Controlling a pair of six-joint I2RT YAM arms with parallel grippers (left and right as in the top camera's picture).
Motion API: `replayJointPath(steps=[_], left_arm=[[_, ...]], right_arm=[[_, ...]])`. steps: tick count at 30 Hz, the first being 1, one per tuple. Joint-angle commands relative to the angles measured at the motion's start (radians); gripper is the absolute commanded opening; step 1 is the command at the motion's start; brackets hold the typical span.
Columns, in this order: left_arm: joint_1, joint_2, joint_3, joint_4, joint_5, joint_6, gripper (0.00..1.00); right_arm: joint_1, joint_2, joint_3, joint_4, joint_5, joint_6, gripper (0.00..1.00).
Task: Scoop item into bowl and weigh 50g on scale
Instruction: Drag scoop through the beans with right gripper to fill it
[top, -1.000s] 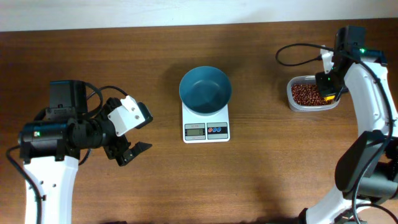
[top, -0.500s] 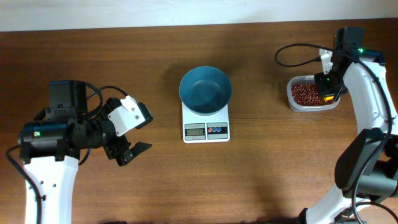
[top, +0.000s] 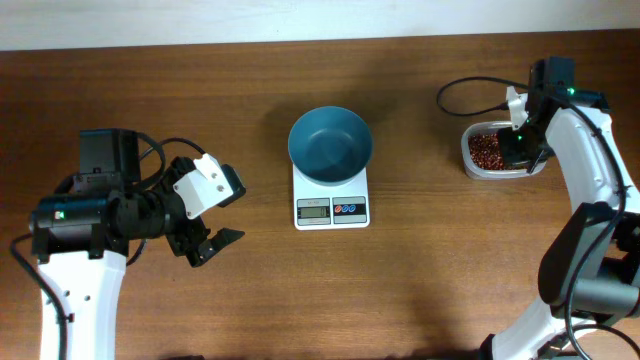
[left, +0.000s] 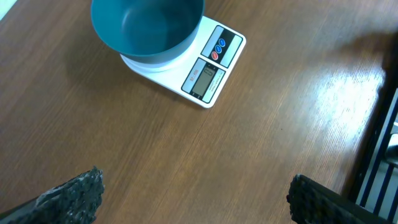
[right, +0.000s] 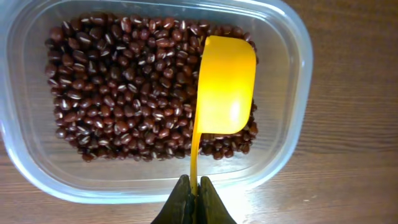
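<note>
left claw (top: 228, 213): released, jaws spread wide and grasping nothing. It hangs over bare wood at the left of the overhead frame, well apart from the scale.
right claw (right: 191, 199): clenched tight on the thin handle of a yellow scoop, at the upper right of the overhead frame, over the tub.
scoop (right: 224, 87): the handle runs up from the claw. The yellow cup lies over the right half of the bean heap, and whether it rests on the grains or hangs just above them I cannot tell.
beans (right: 112, 93): small dark reddish-brown grains, all in the tub, covering its floor in a loose layer. That puts them at the upper right of the overhead frame, well apart from the bowl.
tub (right: 295, 62): clear plastic with rounded corners, sitting on the bench under the right wrist.
bowl (top: 330, 145): round and teal, standing on the scale just above the middle of the overhead frame. Its inside shows smooth blue.
scale (top: 331, 210): white and square, at the middle of the bench. Its grey display and red and blue buttons sit on the edge toward the bottom of the frame, and the display reads 0.
bench (top: 420, 290): brown wood with visible grain, carrying the scale and the tub.
</note>
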Motion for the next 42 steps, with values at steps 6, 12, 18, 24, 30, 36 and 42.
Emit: replayJointPath(steps=[6, 12, 18, 24, 30, 36, 42], left_arm=[[0.004, -0.003, 0.013, -0.002, 0.022, -0.013, 0.99], [0.004, -0.003, 0.013, -0.002, 0.022, -0.013, 0.99], [0.004, -0.003, 0.013, -0.002, 0.022, -0.013, 0.99], [0.004, -0.003, 0.013, -0.002, 0.022, -0.013, 0.99], [0.004, -0.003, 0.013, -0.002, 0.022, -0.013, 0.99], [0.004, -0.003, 0.013, -0.002, 0.022, -0.013, 0.99], [0.004, -0.003, 0.013, -0.002, 0.022, -0.013, 0.99]], right_arm=[[-0.054, 0.031, -0.025, -0.036, -0.202, 0.064, 0.04], [-0.132, 0.027, 0.018, -0.084, -0.301, 0.063, 0.04], [-0.175, 0.028, 0.033, -0.092, -0.429, 0.063, 0.04], [-0.201, 0.031, 0.029, -0.072, -0.515, 0.064, 0.04], [-0.206, 0.064, 0.015, -0.049, -0.541, 0.082, 0.04], [-0.224, 0.071, 0.015, -0.090, -0.541, 0.082, 0.04], [-0.280, 0.075, 0.015, -0.098, -0.640, 0.083, 0.04]])
